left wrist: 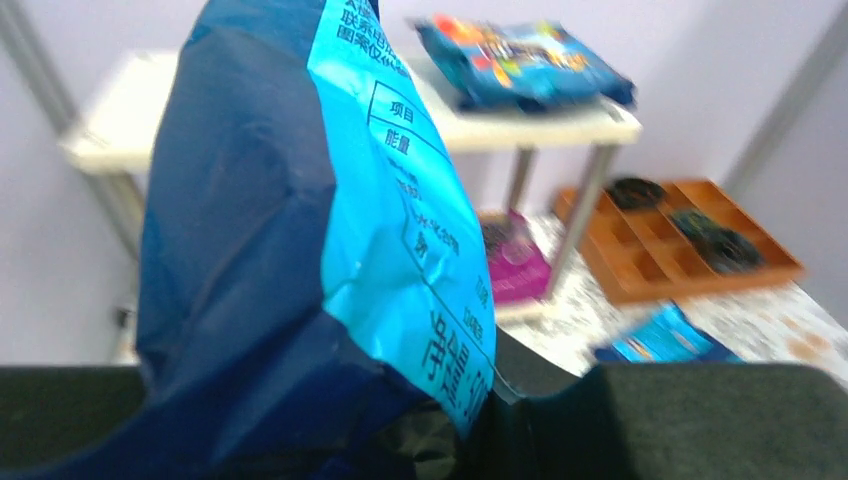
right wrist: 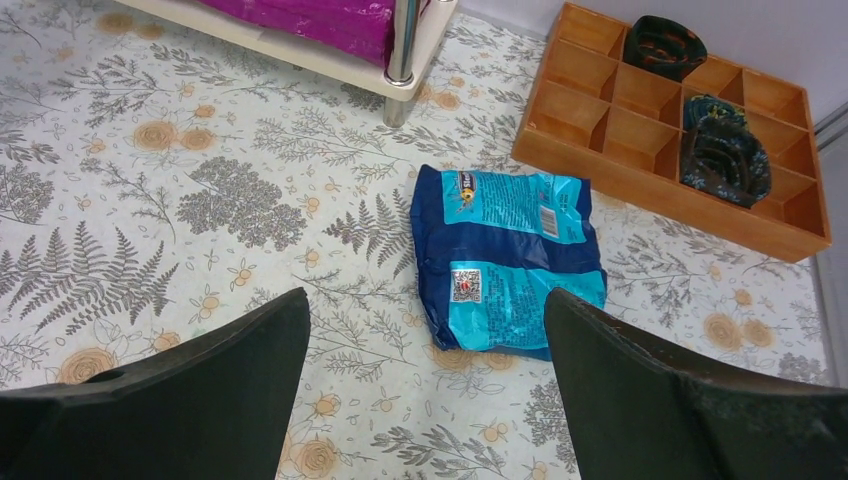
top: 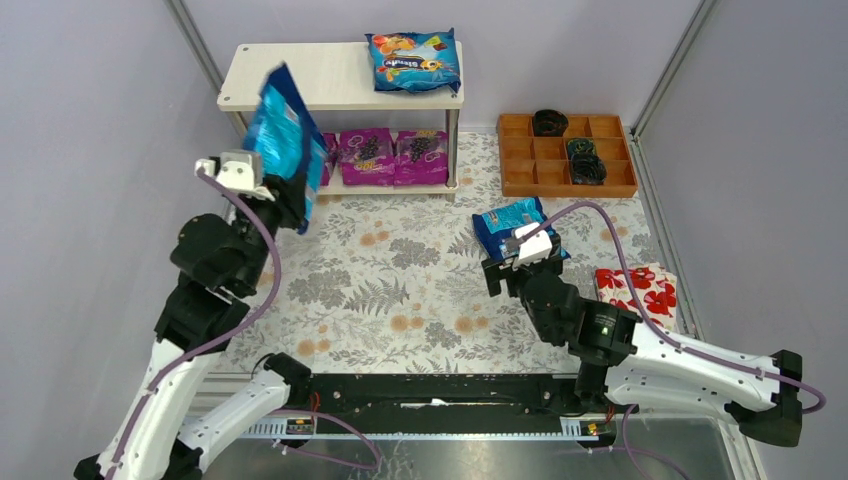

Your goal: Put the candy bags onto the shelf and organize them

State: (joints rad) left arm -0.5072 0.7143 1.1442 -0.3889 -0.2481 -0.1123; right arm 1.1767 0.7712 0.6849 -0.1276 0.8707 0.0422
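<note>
The left gripper [top: 293, 197] is seen clamped on a blue candy bag [top: 283, 135] held upright in the air at the left end of the shelf [top: 310, 88], while the right gripper [right wrist: 425, 320] is spread wide over a second blue bag [right wrist: 505, 255] laid flat on the floral cloth [top: 400, 290].

Robot-lab test booth: lilac wall panels [top: 90, 120] on metal posts [top: 203, 50] enclose a table [top: 420, 255] (floral cloth [top: 330, 290]), mounting rail [top: 440, 395] at near edge.

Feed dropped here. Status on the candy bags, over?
Left gripper shut on blue bag, held up near shelf. Right gripper open over second blue bag on table. Third blue bag up top, purple bags below. Nothing blocking shelf.
</note>
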